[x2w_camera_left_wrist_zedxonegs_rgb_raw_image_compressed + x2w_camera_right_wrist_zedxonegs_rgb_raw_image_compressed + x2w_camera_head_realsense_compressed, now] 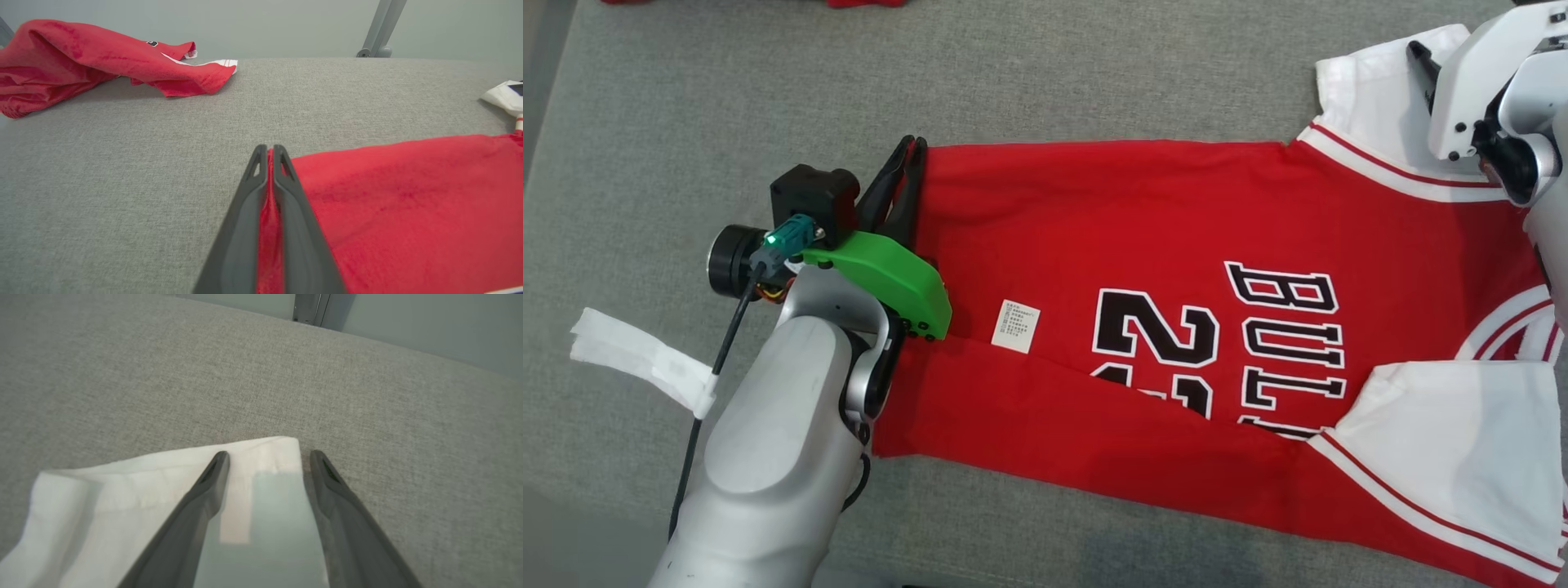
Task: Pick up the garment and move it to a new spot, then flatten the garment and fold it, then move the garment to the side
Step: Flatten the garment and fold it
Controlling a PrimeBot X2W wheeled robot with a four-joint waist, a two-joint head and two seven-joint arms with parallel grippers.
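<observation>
Pinching hem of red jersey (1143,229), flat on grey table (727,98), w/ left gripper (269,149), fingers pressed tog. Straddling white sleeve (122,486) corner w/ right gripper (267,455), spread wide.

My head camera looked almost straight down on the grey cloth surface (1094,73), near enough that the red garment (1094,245) ran off its right edge. My left wrist camera sat low, sighting along my left gripper (267,148) across the surface toward a wall (286,24). My right wrist camera tilted down over my right gripper (265,455), close above the white sleeve (122,486). Each wrist view shared its end of the garment with the head view.
</observation>
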